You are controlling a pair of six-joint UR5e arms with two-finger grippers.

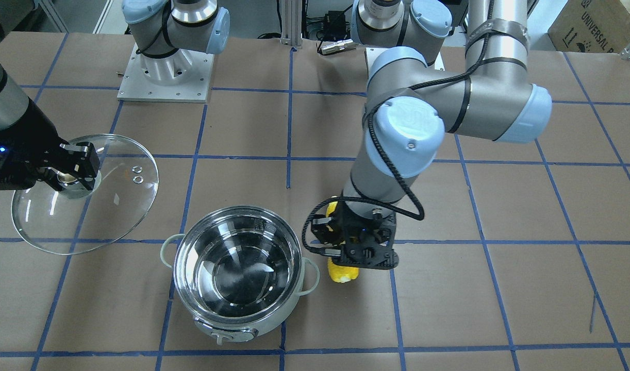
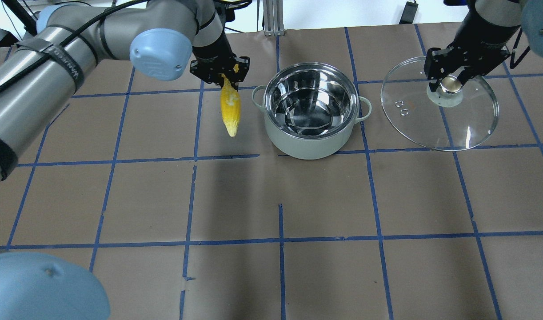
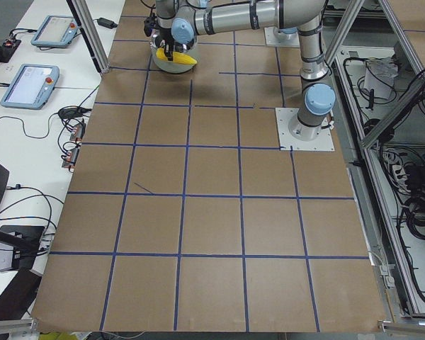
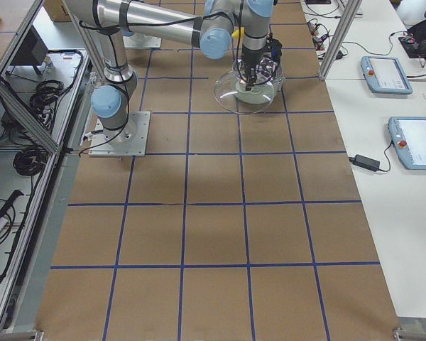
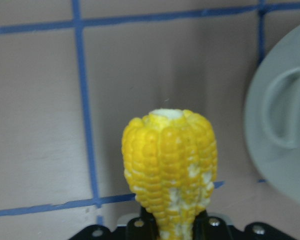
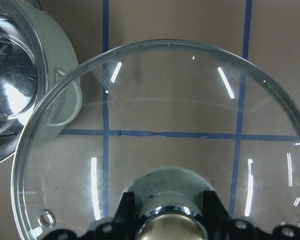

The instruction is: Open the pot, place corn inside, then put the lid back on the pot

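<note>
Pot (image 2: pixel 310 143): upright on the table (image 2: pixel 280 200), uncovered, standing between corn and lid.
Corn (image 2: pixel 230 106): hanging from the left gripper (image 2: pixel 225 76), just beside the pot and outside it.
Left gripper: clenched on the corn's middle.
Lid (image 2: pixel 467 122): off the pot, held level, on the robot's right.
Right gripper (image 2: pixel 449 79): clamped on the lid's knob (image 2: pixel 449 85).

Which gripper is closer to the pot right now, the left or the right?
Left. The left gripper holds the corn just beside the pot; the right gripper holds the lid farther off on the pot's other side.
</note>
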